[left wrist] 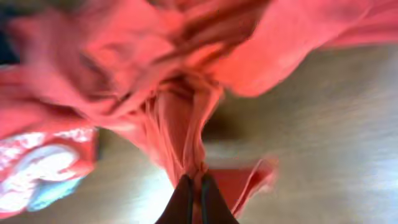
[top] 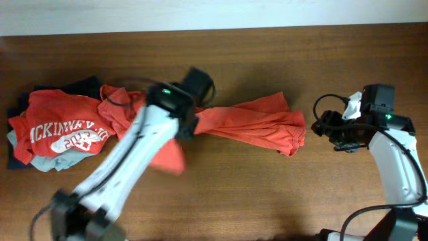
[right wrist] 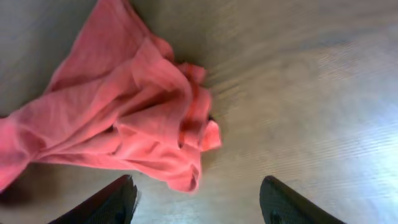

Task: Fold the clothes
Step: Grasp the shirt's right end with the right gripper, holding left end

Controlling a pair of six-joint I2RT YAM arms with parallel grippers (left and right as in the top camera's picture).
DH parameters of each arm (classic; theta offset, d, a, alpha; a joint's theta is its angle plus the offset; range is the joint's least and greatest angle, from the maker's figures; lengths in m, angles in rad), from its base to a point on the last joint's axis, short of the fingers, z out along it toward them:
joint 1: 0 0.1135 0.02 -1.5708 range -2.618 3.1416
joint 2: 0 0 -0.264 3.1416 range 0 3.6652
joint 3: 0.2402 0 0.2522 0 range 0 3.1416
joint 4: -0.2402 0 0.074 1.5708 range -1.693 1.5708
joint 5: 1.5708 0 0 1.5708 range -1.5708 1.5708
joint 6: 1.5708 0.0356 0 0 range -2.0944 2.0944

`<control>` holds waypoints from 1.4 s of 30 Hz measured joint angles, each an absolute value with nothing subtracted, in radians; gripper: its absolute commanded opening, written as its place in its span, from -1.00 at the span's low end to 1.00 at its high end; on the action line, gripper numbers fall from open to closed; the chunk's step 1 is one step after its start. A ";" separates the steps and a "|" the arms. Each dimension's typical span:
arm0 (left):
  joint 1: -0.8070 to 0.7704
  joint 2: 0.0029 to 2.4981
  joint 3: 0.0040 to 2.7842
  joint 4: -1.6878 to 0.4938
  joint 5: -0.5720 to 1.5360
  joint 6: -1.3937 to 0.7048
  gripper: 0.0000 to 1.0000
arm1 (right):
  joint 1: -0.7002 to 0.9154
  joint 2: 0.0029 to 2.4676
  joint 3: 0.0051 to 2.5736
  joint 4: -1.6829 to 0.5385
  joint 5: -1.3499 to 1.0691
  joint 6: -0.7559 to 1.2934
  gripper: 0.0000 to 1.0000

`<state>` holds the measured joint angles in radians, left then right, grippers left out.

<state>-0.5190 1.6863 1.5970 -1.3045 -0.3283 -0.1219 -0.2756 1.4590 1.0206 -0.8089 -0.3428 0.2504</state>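
Note:
The clothes, one orange-red T-shirt, lie bunched in a long strip across the middle of the table, with one flap hanging toward the front. My left gripper is shut on a pinched fold of this shirt; in the left wrist view the two dark fingers stand close together with fabric squeezed between them at the gripper. My right gripper stands open just right of the shirt's crumpled right end. Nothing is between its fingers, and that gripper is just above bare wood.
At the far left sits a pile of folded garments: a red shirt with white "MCKINNEY" print on top, pale blue and navy pieces under it. The wooden table runs back to a pale wall.

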 measured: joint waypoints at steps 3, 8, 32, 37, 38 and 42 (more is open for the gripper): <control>-0.504 1.582 1.761 -1.372 -0.350 -0.125 -1.00 | -0.250 1.462 0.995 -0.727 -0.405 0.202 0.38; -0.503 1.473 1.864 -1.439 -0.356 -0.125 -0.99 | -0.184 1.462 0.990 -0.632 -0.504 0.145 0.38; -0.503 1.264 1.992 -1.544 -0.294 -0.125 -1.00 | -0.016 1.695 0.990 -0.505 -0.483 0.232 0.13; -0.503 1.325 1.991 -1.588 -0.288 -0.125 -0.99 | 0.001 1.785 0.989 -0.578 -0.443 0.232 -0.49; -0.503 1.328 1.991 -1.592 -0.289 -0.125 -0.99 | 0.001 1.786 0.989 -0.633 -0.398 0.234 -0.55; -0.503 1.327 1.991 -1.602 -0.303 -0.125 -1.00 | 0.001 1.783 0.996 -0.742 -0.261 0.308 -0.71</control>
